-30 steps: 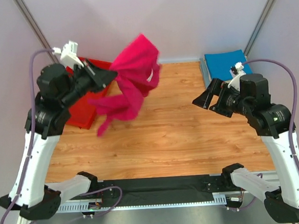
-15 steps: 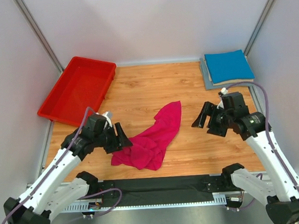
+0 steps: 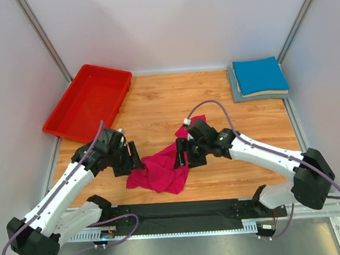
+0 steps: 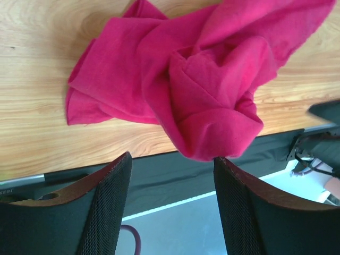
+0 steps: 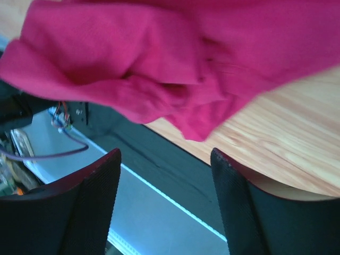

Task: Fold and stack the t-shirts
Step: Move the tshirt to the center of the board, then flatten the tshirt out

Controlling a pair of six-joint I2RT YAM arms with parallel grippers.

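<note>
The magenta-pink t-shirt [image 3: 160, 172] lies crumpled in a heap near the table's front edge. My left gripper [image 3: 133, 157] sits at the heap's left side, open, with nothing between its fingers. In the left wrist view the shirt [image 4: 196, 79] bunches just beyond the left gripper [image 4: 172, 158], and its lowest fold touches the right fingertip. My right gripper [image 3: 183, 155] is at the heap's right side, over the cloth, also open. The right wrist view has the shirt [image 5: 159, 58] spread above the open right gripper [image 5: 164, 151]. A folded blue t-shirt [image 3: 260, 74] rests on a grey one [image 3: 234, 83] at the back right.
A red plastic bin [image 3: 70, 114] stands at the back left. A black mat [image 3: 181, 210] runs along the table's front edge [image 4: 32, 159], right below the heap. Bare wood [image 3: 168, 98] stretches between the bin and the folded stack.
The left gripper opened and the pink shirt dropped from the air onto the table front. The left arm came down beside it; the right arm swung left to the heap, its jaws narrowing slightly.
</note>
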